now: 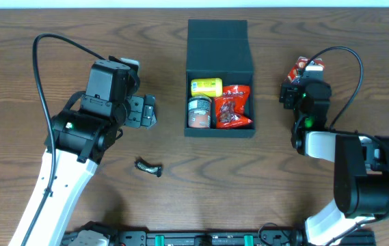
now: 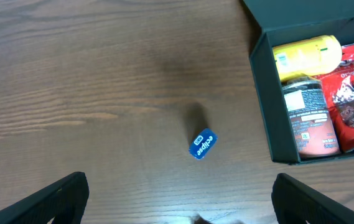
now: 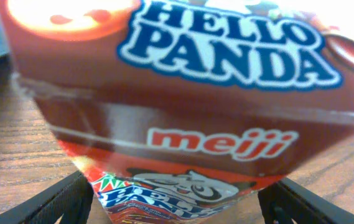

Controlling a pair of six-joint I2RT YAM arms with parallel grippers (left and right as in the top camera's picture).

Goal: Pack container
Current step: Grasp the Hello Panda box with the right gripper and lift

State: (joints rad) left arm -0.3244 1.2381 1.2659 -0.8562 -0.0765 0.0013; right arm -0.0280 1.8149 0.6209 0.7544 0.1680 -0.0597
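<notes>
The container (image 1: 219,131) sits open at the bench's far edge, 3 snacks (image 1: 219,104) inside. The right gripper (image 1: 301,80) brackets the Hello Panda box (image 3: 183,93) beside it for pickup, grip unclear; the left gripper (image 1: 144,111) gapes empty. Next comes a firm pinch, then a lift over the container's wall

Overhead looks straight down on the table (image 1: 57,27). Left wrist shares its container (image 2: 265,99). Right wrist sits hard against a Hello Panda box (image 3: 183,99).

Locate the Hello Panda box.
Overhead view, right side: the Hello Panda box sits right of the container, at the tip of the right end effector.
</notes>
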